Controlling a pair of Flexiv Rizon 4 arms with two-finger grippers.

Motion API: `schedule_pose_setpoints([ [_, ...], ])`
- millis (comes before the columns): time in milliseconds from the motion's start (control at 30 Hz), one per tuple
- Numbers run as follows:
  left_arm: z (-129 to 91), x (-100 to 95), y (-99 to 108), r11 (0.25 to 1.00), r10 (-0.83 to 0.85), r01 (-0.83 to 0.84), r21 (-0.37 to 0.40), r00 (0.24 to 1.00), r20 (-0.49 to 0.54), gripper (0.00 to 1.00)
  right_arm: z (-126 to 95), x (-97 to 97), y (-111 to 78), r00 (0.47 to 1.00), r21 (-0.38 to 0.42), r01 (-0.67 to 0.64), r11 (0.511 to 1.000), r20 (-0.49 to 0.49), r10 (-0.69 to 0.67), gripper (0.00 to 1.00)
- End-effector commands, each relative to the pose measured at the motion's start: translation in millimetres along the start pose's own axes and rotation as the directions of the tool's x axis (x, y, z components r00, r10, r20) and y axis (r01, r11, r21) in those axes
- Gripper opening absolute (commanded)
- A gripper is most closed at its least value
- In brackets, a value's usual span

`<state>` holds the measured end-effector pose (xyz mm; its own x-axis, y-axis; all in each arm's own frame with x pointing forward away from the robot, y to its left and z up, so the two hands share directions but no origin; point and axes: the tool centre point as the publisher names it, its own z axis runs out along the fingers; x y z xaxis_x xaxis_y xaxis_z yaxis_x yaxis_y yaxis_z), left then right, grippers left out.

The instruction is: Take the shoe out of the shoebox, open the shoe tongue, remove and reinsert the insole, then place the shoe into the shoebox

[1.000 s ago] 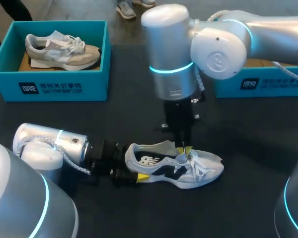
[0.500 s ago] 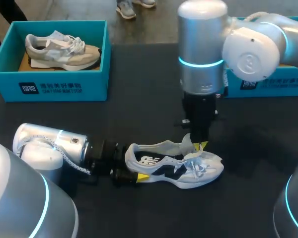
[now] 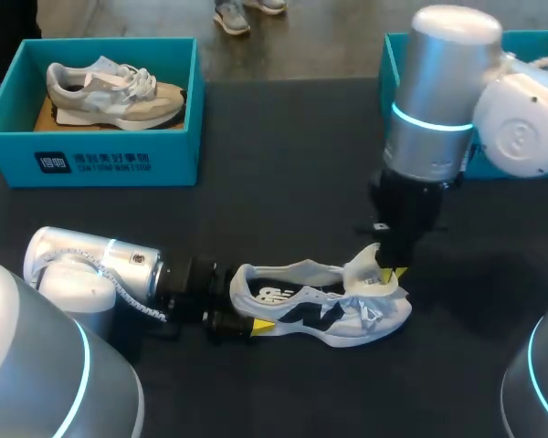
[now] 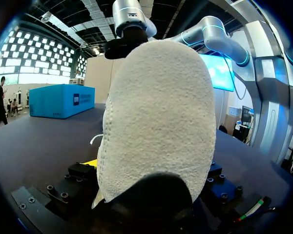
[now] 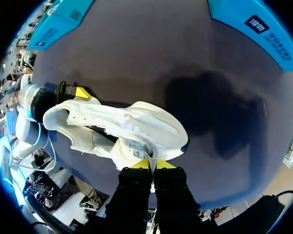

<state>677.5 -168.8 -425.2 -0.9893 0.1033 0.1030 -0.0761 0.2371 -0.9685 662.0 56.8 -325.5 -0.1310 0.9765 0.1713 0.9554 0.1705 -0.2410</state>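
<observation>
Your left claw (image 3: 244,308) is clamped around the heel of the white sneaker (image 3: 324,310), which lies on the bench (image 3: 256,210) well apart from the teal shoebox (image 3: 534,44). Your right claw (image 3: 390,274) is pinched tight on the shoe tongue (image 3: 363,269), holding it raised above the laces.

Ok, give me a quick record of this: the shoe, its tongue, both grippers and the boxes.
shoe: white, on the table, outside the boxes
tongue: raised, bent toward the toe
left gripper: shut on the shoe's heel
right gripper: shut on the tongue
left box: holds a beige shoe
right box: contents hidden by my right arm
</observation>
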Motion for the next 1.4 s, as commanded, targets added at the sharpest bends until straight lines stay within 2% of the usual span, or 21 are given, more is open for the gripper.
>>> schedule_pose_setpoints([
  [33, 2.7, 1.2, 2.9, 1.000, 0.000, 0.000, -0.002, 1.000, 0.001, 0.00, 4.3, -9.7, -6.4, 0.962, -0.011, 0.002, 1.000, -0.272, -0.005, 0.00],
  [133, 2.7, 1.2, 2.9, 1.000, 0.000, 0.000, -0.002, 1.000, 0.001, 0.00, 6.2, -10.0, -6.8, 0.958, -0.012, 0.010, 1.000, -0.286, -0.013, 0.00],
  [267, 2.7, 1.2, 2.9, 1.000, 0.000, 0.000, -0.002, 1.000, 0.001, 0.00, 6.9, -9.1, -9.4, 0.952, -0.037, 0.025, 0.999, -0.304, -0.035, 0.07],
  [333, 2.7, 1.2, 2.9, 1.000, 0.000, 0.000, -0.002, 1.000, 0.001, 0.00, 5.5, -10.3, -12.3, 0.949, -0.051, 0.033, 0.998, -0.311, -0.047, 0.33],
  [367, 2.7, 1.2, 2.9, 1.000, 0.000, 0.000, -0.002, 1.000, 0.001, 0.00, 2.9, -10.3, -14.8, 0.949, -0.059, 0.039, 0.998, -0.309, -0.055, 0.79],
  [400, 2.7, 1.2, 2.9, 1.000, 0.000, 0.000, -0.002, 1.000, 0.001, 0.00, 0.8, -10.4, -16.4, 0.949, -0.068, 0.041, 0.997, -0.310, -0.060, 1.00],
  [567, 2.7, 1.2, 2.9, 1.000, 0.000, 0.000, -0.002, 1.000, 0.001, 0.00, -20.1, -9.0, -29.1, 0.963, -0.103, 0.047, 0.994, -0.261, -0.072, 1.00],
  [733, 2.7, 1.2, 2.9, 1.000, 0.000, 0.000, -0.002, 1.000, 0.001, 0.00, -46.6, 3.2, -39.9, 0.970, -0.145, 0.121, 0.982, -0.193, -0.148, 1.00],
  [900, 2.7, 1.2, 2.9, 1.000, 0.000, 0.000, -0.002, 1.000, 0.001, 0.00, -71.0, 23.7, -45.7, 0.963, -0.139, 0.241, 0.961, -0.089, -0.254, 1.00],
  [1000, 2.7, 1.2, 2.9, 1.000, 0.000, 0.000, -0.002, 1.000, 0.001, 0.00, -84.2, 36.9, -50.2, 0.937, -0.116, 0.347, 0.931, 0.001, -0.349, 1.00],
  [1200, 2.7, 1.2, 2.9, 1.000, 0.000, 0.000, -0.002, 1.000, 0.001, 0.00, -106.7, 72.0, -59.7, 0.792, -0.024, 0.588, 0.809, 0.219, -0.569, 1.00],
  [1367, 2.7, 1.2, 2.9, 1.000, 0.000, 0.000, -0.002, 1.000, 0.001, 0.00, -111.8, 90.8, -63.0, 0.654, 0.019, 0.731, 0.683, 0.268, -0.708, 1.00],
  [1400, 2.7, 1.2, 2.9, 1.000, 0.000, 0.000, -0.002, 1.000, 0.001, 0.00, -111.9, 93.6, -63.6, 0.626, 0.025, 0.754, 0.656, 0.277, -0.729, 0.94],
])
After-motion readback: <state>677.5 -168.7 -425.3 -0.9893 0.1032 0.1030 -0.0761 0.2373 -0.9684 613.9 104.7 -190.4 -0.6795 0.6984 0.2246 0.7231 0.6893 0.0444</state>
